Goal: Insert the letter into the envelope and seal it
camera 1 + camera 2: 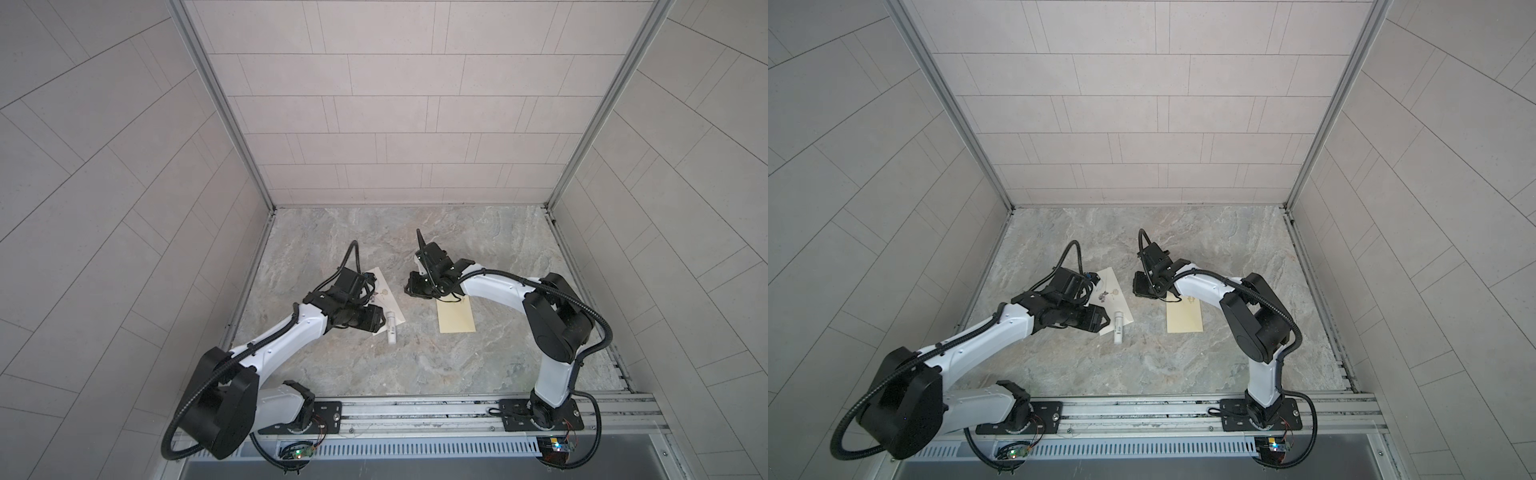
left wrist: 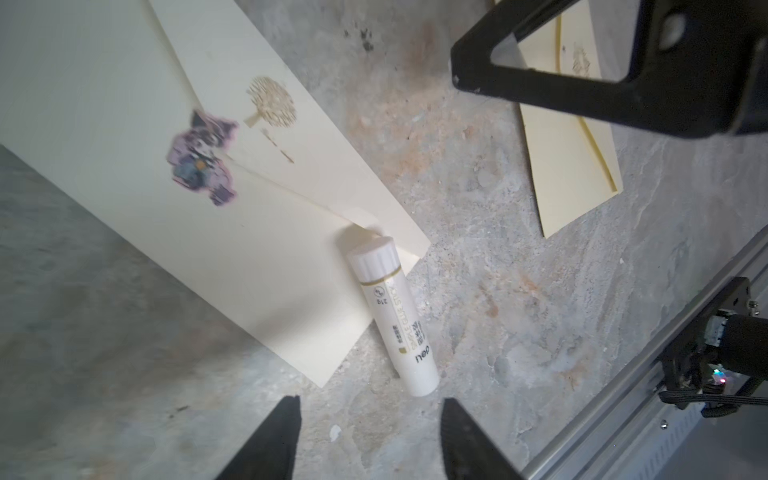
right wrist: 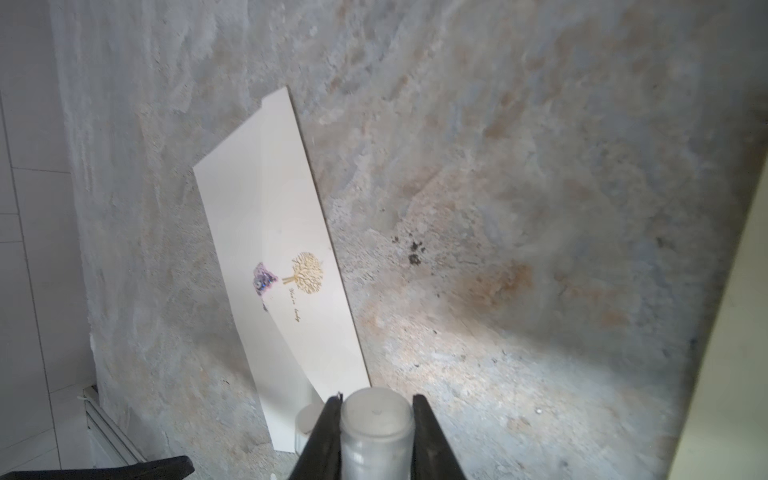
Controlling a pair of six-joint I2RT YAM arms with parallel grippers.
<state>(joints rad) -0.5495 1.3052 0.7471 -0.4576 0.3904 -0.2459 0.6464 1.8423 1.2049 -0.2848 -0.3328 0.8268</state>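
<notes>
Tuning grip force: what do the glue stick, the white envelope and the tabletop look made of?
Glue stick: smooth white plastic, ribbed end, slight sheen. White envelope: matte paper, crisp fold lines, gold-foil tree print. Tabletop: mottled grey stone look, possibly printed laminate.

Glue stick [image 2: 395, 320]: its label is showing "deli", "SIMPLE GLUE STICK" and "21g". Envelope [image 3: 270, 199]: gold script is running beneath a tree emblem, too small for reading.

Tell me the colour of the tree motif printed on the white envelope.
Gold. The tree motif shows best in the left wrist view.
</notes>
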